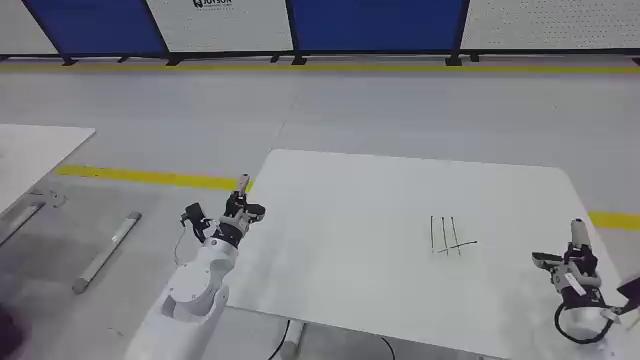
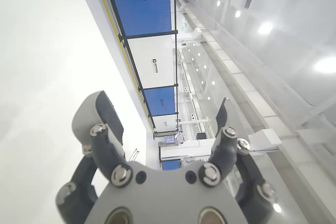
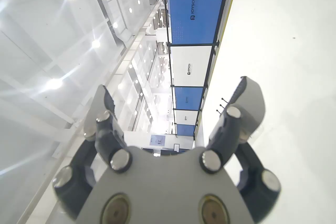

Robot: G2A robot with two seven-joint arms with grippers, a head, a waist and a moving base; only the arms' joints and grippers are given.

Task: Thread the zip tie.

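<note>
Several thin black zip ties point(image 1: 448, 236) lie together on the white table point(image 1: 350, 250), right of its middle. From the left wrist they appear as tiny dark lines, zip ties point(image 2: 135, 154), and from the right wrist as small dark heads, zip ties point(image 3: 221, 105). My left gripper point(image 1: 241, 198) is at the table's left edge, far from the ties, and stands open point(image 2: 162, 107) with nothing between its fingers. My right gripper point(image 1: 575, 243) is at the table's right edge, a short way right of the ties, also open point(image 3: 174, 89) and holding nothing.
A second white table point(image 1: 30, 155) stands at the far left, with a grey post point(image 1: 105, 252) lying on the floor beside it. Blue and white panels point(image 1: 300, 5) line the back behind a yellow floor stripe.
</note>
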